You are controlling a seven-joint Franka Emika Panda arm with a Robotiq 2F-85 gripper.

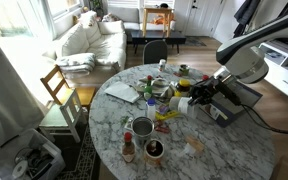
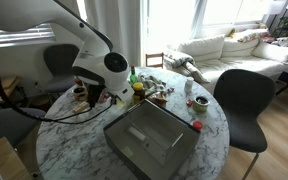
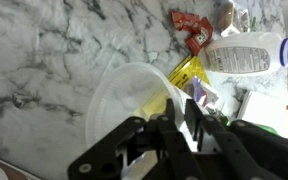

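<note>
Marble table [image 3: 44,40] — pincer [image 3: 181,113] pinching plastic cup [image 3: 124,95] rim.

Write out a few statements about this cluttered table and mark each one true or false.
1. The round marble-patterned table carries the clutter. True.
2. The white plastic bottle with a blue cap stands upright. False: it lies on its side.
3. The end effector is at the rim of the translucent plastic cup. True.
4. The grey rectangular tray sits on the floor. False: it rests on the table.
</note>
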